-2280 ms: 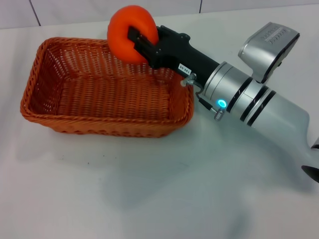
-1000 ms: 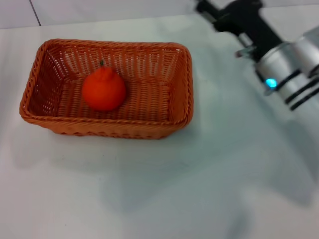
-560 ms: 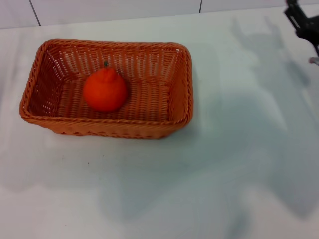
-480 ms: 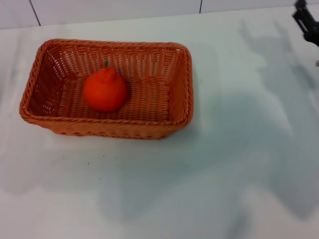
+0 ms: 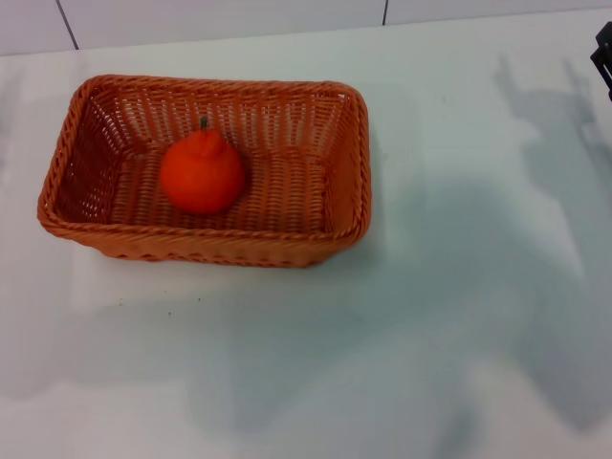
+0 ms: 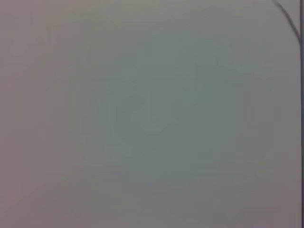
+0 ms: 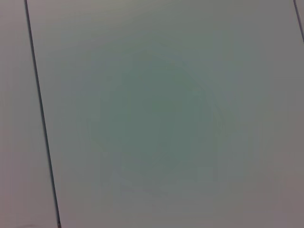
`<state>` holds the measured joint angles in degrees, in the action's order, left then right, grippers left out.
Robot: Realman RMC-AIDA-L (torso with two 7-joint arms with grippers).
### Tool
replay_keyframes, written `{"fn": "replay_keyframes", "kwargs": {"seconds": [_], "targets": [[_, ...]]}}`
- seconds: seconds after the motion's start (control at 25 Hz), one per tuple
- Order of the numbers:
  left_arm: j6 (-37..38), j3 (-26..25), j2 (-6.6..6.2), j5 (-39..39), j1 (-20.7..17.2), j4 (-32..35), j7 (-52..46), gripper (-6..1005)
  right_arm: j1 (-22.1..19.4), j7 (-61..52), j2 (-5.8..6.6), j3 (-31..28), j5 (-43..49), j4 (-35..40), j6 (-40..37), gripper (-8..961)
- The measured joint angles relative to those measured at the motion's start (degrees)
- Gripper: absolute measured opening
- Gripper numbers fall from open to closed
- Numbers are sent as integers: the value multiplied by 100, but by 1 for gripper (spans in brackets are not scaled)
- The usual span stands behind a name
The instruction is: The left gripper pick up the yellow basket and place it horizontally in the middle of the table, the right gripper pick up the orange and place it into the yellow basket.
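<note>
The basket (image 5: 349, 163), an orange-brown woven wicker rectangle, lies lengthwise on the white table (image 5: 402, 335), left of centre in the head view. The orange (image 5: 201, 174) rests inside it, towards its left half, stem up. Only a small black tip of my right gripper (image 5: 605, 53) shows at the far right edge of the head view, well away from the basket and holding nothing that I can see. My left gripper is out of view. Both wrist views show only a pale flat surface with thin dark seam lines.
A tiled wall with dark seams (image 5: 65, 24) runs along the table's back edge. Arm shadows fall on the tabletop to the right of the basket and in front of it.
The right gripper let go of the orange, which now sits in the basket. The arm then pulled back to the right and has almost left the head view. The basket has not moved.
</note>
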<state>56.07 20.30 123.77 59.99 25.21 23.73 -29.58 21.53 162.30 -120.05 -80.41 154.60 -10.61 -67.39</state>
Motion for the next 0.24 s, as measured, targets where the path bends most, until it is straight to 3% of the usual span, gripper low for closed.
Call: {"fn": "replay_keyframes", "kwargs": {"seconds": [0.24], "targets": [[30,16,18,-4,-26,-85,4,875,-5,-3,-13,4,0,7,10,934]]}}
